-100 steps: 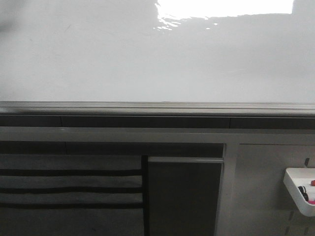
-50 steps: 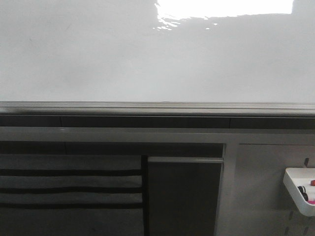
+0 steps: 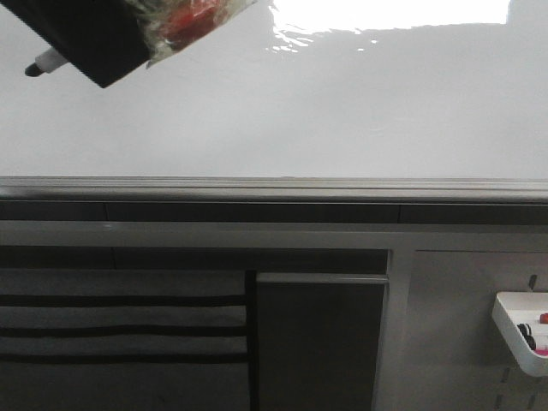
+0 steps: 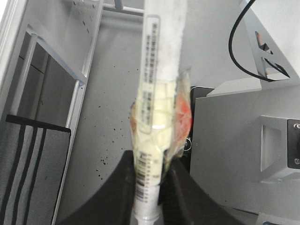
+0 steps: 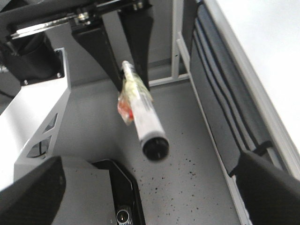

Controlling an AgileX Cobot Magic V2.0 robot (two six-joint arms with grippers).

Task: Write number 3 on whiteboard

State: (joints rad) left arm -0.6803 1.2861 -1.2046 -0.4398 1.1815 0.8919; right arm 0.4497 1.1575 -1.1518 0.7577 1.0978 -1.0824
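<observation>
The whiteboard (image 3: pixel 300 120) fills the upper front view, glossy white with a bright glare at the top. No number 3 shows on it. My left gripper (image 3: pixel 90 38) comes in at the top left, in front of the board. It is shut on a white marker (image 4: pixel 157 93) wrapped in clear tape with a red patch. The marker's dark tip (image 3: pixel 34 68) points left. In the left wrist view the black fingers (image 4: pixel 122 187) clamp the barrel. My right gripper (image 5: pixel 150 201) is open and empty. Its view shows the left gripper's marker (image 5: pixel 140 117) and the board's edge (image 5: pixel 262 42).
The board's silver-grey rail (image 3: pixel 274 187) runs across the front view. Below it hang a grey striped cloth (image 3: pixel 120 325) and a dark panel (image 3: pixel 321 342). A small white tray (image 3: pixel 521 330) with small items is mounted at the lower right. A speckled grey floor (image 5: pixel 187 168) lies beneath.
My left gripper with the marker has come into the front view at the top left. The board was bare in both earlier frames.
</observation>
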